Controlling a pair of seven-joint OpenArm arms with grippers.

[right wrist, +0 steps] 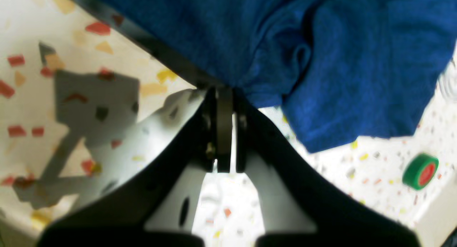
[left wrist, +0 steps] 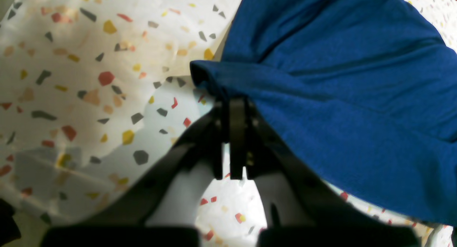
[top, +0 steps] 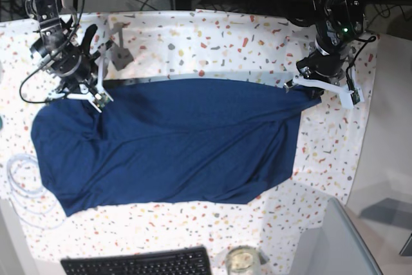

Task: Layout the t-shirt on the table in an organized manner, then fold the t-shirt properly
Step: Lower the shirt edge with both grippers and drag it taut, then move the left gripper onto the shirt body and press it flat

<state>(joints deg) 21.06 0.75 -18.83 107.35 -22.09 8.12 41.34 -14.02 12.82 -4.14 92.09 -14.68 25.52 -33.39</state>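
The dark blue t-shirt [top: 174,146] lies spread wide across the speckled table [top: 212,37], its upper edge pulled taut between both grippers. My left gripper [top: 300,87], at the right of the base view, is shut on the shirt's right end. In the left wrist view the left gripper [left wrist: 235,101] pinches a folded hem of the t-shirt [left wrist: 339,97], raised a little above the table [left wrist: 71,79]. My right gripper [top: 102,98] is shut on the shirt's upper left edge. The right wrist view shows the right gripper [right wrist: 224,90] closed on the t-shirt [right wrist: 321,61].
A black keyboard [top: 138,263] and a glass jar [top: 241,261] sit at the table's front edge. A white cable [top: 19,181] coils at the left edge. A green tape roll [right wrist: 420,170] lies beyond the shirt's sleeve. A grey surface [top: 335,243] adjoins the front right corner.
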